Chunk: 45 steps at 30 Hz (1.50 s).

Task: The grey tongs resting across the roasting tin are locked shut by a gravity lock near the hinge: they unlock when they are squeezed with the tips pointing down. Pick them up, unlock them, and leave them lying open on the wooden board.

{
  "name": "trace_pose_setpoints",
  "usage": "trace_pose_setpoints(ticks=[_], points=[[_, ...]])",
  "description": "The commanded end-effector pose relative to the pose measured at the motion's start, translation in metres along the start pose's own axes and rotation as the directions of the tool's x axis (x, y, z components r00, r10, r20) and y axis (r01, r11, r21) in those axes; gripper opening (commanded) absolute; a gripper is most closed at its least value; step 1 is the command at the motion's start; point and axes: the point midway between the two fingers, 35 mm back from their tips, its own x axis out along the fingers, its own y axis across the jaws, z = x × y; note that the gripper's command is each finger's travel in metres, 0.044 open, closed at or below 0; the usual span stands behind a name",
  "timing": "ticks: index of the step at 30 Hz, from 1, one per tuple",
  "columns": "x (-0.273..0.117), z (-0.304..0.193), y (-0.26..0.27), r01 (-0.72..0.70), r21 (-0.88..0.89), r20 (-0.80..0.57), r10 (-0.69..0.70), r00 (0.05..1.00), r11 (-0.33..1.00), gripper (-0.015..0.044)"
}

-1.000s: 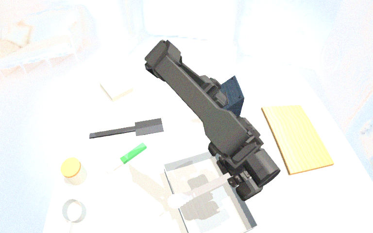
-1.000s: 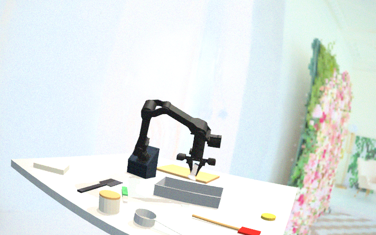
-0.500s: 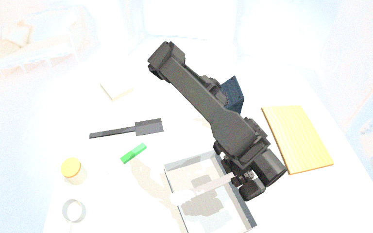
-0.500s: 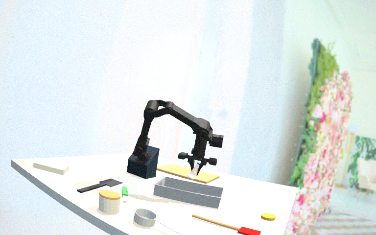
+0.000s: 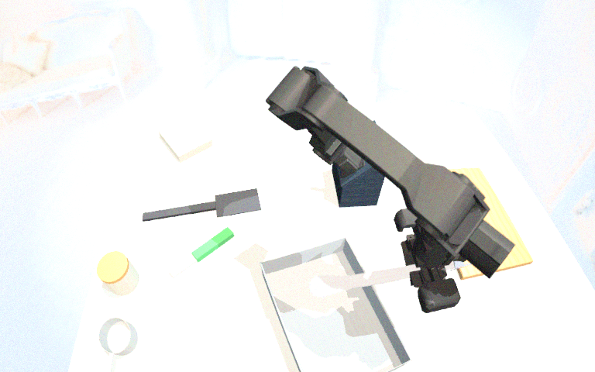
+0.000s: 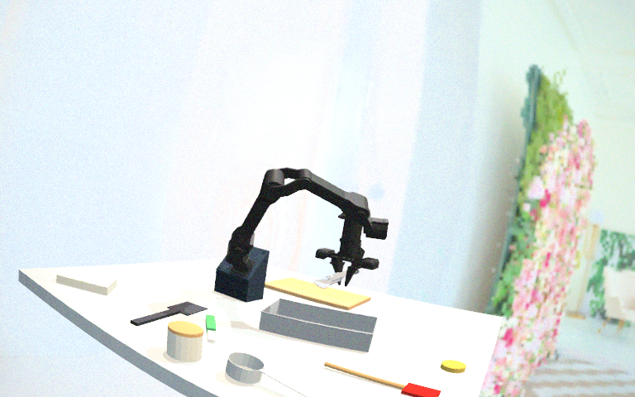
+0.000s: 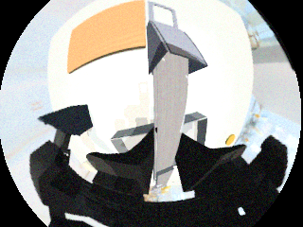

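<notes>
While your jaws (image 5: 428, 265) (image 6: 342, 277) pinch the grey tongs (image 5: 386, 277) (image 6: 331, 279) (image 7: 169, 95) up between the tin (image 5: 382, 313) (image 6: 318, 330) (image 7: 203, 128) and the wooden board (image 5: 508, 223) (image 6: 318, 293) (image 7: 109, 35), you seem to be carrying them boardward. Next, over the board, lower them gently; if they're locked, squeeze them tips down first.

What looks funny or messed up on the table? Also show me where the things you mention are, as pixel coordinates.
Nothing looks spilled or broken. The jar (image 5: 117, 273) (image 6: 185, 341) stands upright with its lid on, and the measuring cup (image 5: 103, 335) (image 6: 245, 372) stands upright too. The grey tongs (image 5: 373, 279) (image 6: 333, 279) (image 7: 169, 104) are up in the air, but only because the robot's fingers are holding them.
</notes>
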Motion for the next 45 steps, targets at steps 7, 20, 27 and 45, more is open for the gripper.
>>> trace_pose_setpoints(ticks=[7, 20, 27, 45], points=[[-0.016, 0.053, 0.005, 0.0, 0.218, 0.009, -0.002, 1.0, 0.976, -0.015], [-0.03, 0.116, 0.025, 0.001, 0.477, -0.004, 0.001, 1.0, 0.879, -0.015], [-0.034, 0.141, 0.037, 0.008, 0.577, -0.014, 0.001, 1.0, 0.817, -0.015], [-0.042, 0.197, 0.076, -0.007, 0.763, 0.007, 0.001, 1.0, 0.647, -0.015]])
